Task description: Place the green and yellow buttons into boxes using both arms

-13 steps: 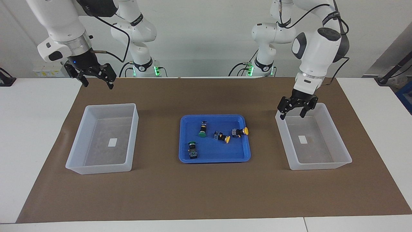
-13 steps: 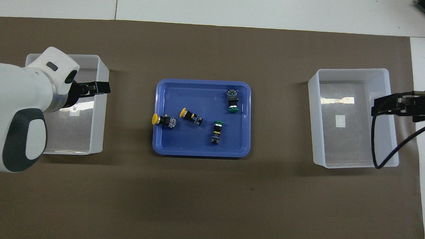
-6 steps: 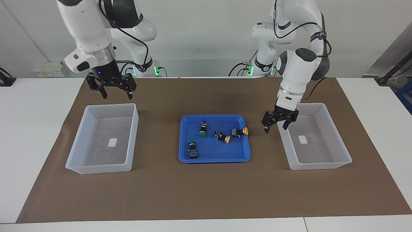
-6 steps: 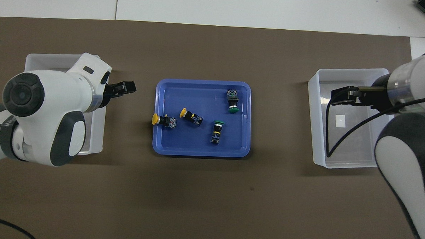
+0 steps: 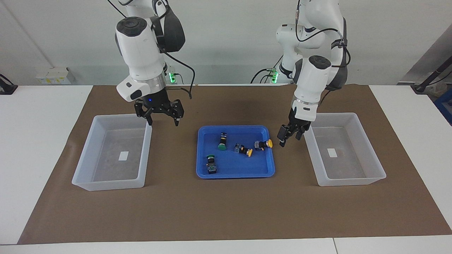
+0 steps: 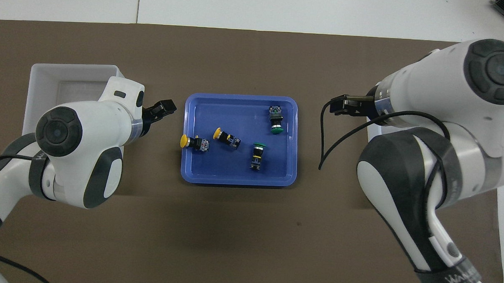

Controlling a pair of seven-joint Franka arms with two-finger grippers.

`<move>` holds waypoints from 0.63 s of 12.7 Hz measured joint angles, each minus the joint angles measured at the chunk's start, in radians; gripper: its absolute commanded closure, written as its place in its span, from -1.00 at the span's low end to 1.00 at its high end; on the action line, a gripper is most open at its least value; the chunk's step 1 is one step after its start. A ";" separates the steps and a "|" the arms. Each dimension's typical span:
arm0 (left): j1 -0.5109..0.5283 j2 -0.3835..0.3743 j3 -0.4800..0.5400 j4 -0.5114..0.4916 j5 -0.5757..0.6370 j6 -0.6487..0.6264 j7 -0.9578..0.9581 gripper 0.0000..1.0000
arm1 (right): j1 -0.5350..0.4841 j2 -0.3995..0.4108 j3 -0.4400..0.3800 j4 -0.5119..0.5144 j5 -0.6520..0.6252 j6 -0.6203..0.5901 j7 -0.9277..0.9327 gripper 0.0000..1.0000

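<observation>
Two green buttons (image 5: 211, 164) (image 5: 222, 141) and two yellow buttons (image 5: 243, 150) (image 5: 263, 144) lie on their sides in the blue tray (image 5: 235, 173). The overhead view shows the greens (image 6: 275, 119) (image 6: 257, 155) toward the right arm's end and the yellows (image 6: 227, 138) (image 6: 193, 143) toward the left arm's end. One box (image 5: 116, 183) sits at the right arm's end and another box (image 5: 349, 181) at the left arm's end. My right gripper (image 5: 163, 121) (image 6: 337, 106) hangs open over the mat between its box and the tray. My left gripper (image 5: 289, 139) (image 6: 165, 108) is open and low beside the tray, close to the outer yellow button.
Everything sits on a brown mat (image 5: 226, 211) over a white table. In the overhead view the left arm covers much of its box (image 6: 76, 67), and the right arm hides most of the other.
Both arms have swung inward from their boxes toward the blue tray. The left gripper has also come down beside the tray. The buttons have not moved.
</observation>
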 measured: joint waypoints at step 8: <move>-0.032 -0.003 0.001 -0.002 0.000 0.000 -0.299 -1.00 | 0.107 0.203 -0.001 0.016 -0.032 0.260 0.049 -1.00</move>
